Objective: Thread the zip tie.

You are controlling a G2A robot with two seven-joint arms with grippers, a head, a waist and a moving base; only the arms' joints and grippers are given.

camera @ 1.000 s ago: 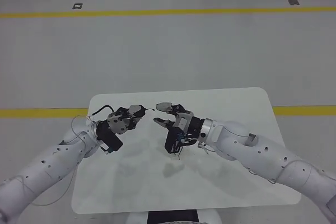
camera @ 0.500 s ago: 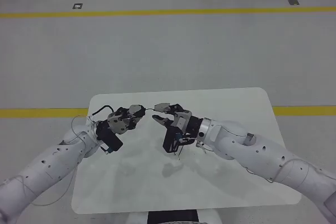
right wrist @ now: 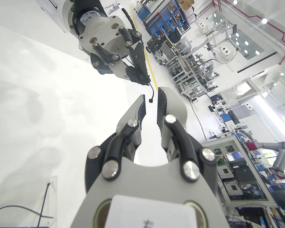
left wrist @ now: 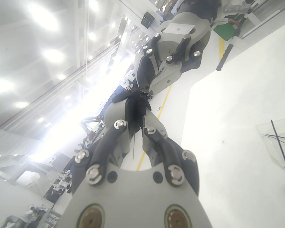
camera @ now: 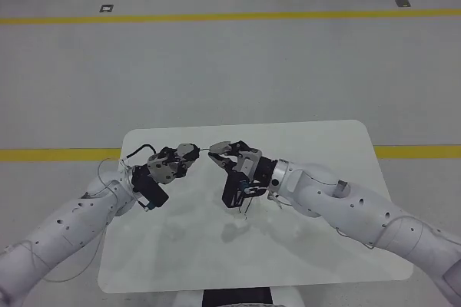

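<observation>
Zip tie (right wrist: pixel 150 100): pinched in closed left end effector (right wrist: pixel 141 78); free end within part-open, empty right end effector (right wrist: pixel 151 94). Step, apparently: pre-grasp; next, close accurately.

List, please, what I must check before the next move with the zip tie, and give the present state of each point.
1. The left gripper is shut on the zip tie: ok.
2. The right gripper is open: ok.
3. The tie's free end hangs inside the right gripper's opening: ok, judged from the right wrist view.
4. A gap shows on both sides of that end: ok.
5. Clearance between the two grippers' tips: cannot tell.
6. Direction of the tie's head slot: cannot tell, too small.
</observation>
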